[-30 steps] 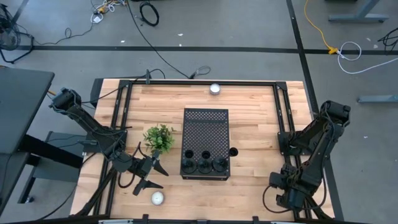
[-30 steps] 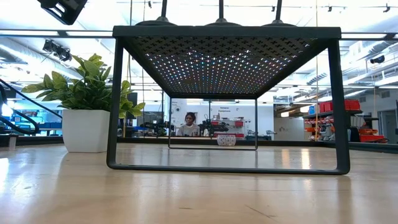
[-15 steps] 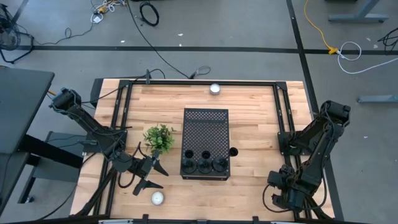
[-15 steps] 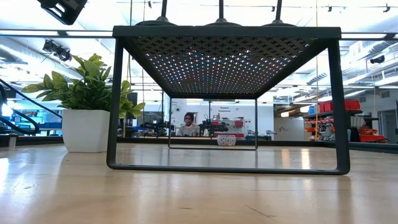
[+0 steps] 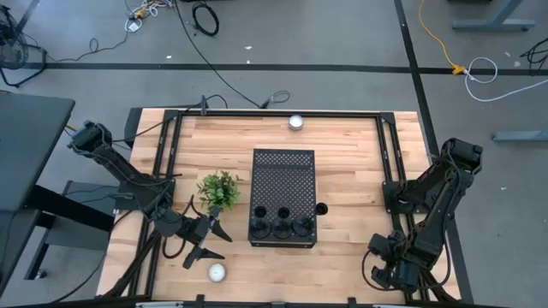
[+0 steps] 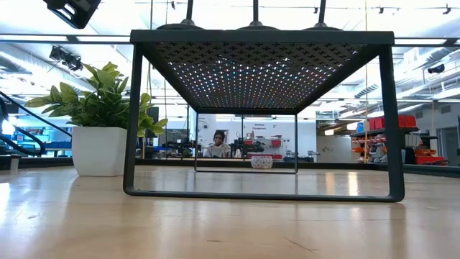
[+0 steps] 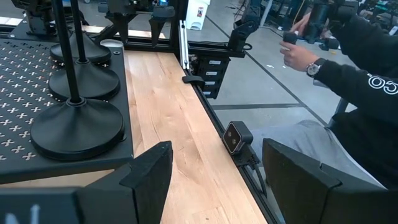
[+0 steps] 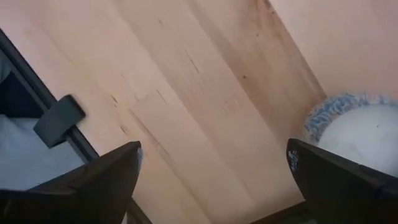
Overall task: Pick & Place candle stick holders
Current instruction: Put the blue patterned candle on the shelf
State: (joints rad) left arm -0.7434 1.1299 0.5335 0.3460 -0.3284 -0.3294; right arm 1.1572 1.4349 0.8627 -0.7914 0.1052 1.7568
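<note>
Three black candle stick holders (image 5: 280, 226) stand in a row by their round bases on the near end of the black perforated box (image 5: 282, 175). They also show in the left wrist view (image 7: 74, 121). The top of the right-hand holder (image 5: 322, 209) shows just right of the box. My left gripper (image 5: 212, 242) is open and empty, left of the box's near end, and its fingers (image 7: 149, 168) point toward the holders. My right gripper (image 8: 214, 149) is open and empty, low over the table's near right corner (image 5: 387, 261).
A potted plant (image 5: 220, 190) stands left of the box. White round candles lie at the far edge (image 5: 295, 121) and the near edge (image 5: 217, 272). A white round thing (image 8: 357, 134) lies by my right gripper. A person (image 7: 348, 68) sits beyond the table's near edge.
</note>
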